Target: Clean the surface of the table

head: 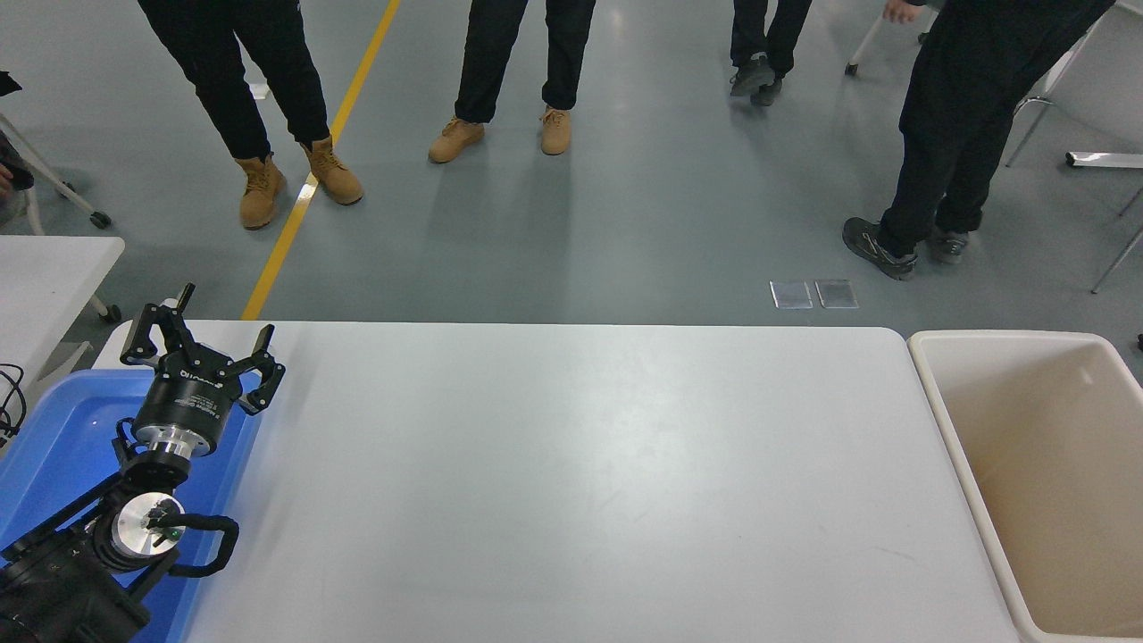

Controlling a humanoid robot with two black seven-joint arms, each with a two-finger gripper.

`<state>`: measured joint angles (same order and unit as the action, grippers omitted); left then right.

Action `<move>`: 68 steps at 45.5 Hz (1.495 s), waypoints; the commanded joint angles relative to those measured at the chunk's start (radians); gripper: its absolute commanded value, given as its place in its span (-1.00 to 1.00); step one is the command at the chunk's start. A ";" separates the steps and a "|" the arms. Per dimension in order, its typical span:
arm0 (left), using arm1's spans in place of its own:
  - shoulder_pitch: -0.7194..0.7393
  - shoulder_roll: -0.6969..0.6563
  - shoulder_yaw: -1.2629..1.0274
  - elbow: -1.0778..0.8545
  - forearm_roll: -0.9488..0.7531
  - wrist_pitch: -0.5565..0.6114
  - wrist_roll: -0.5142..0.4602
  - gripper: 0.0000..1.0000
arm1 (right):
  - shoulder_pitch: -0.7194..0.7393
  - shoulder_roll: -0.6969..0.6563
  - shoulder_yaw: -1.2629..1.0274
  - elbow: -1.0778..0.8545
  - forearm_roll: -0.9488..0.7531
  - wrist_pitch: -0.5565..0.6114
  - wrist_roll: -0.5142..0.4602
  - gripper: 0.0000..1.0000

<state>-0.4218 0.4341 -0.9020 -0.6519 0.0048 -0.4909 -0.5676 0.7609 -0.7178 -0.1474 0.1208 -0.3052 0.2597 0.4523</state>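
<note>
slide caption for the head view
Left gripper parked open over a blue tray, bare white table surface, beige bin at right.

Grey floor [625, 223], yellow line [312, 170], chair legs [1085, 161]

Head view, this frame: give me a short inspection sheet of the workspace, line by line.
Surface: white table, faint smudges, nothing on it.
Job's things: no cloth or wiping tool seen.
Clutter: nothing seen on the table.
Grippers: left gripper open, parked above the blue tray at the table's left end; right gripper not in view.
Cables: black cable at the left edge; black loop on the left arm.
Surroundings: beige bin at the table's right end; people's legs on the grey floor; smaller white table far left.
</note>
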 commanded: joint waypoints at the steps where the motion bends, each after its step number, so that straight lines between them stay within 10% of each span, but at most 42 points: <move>1: 0.000 0.000 0.000 0.000 0.000 0.000 0.000 0.98 | -0.046 0.073 -0.050 -0.046 -0.002 -0.053 -0.027 -1.00; 68: 0.000 0.000 0.000 0.000 0.000 0.000 0.000 0.98 | -0.155 0.247 -0.138 -0.124 -0.017 -0.146 -0.053 -0.86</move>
<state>-0.4218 0.4341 -0.9020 -0.6519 0.0054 -0.4909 -0.5676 0.6087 -0.4790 -0.2865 -0.0009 -0.3216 0.1252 0.4066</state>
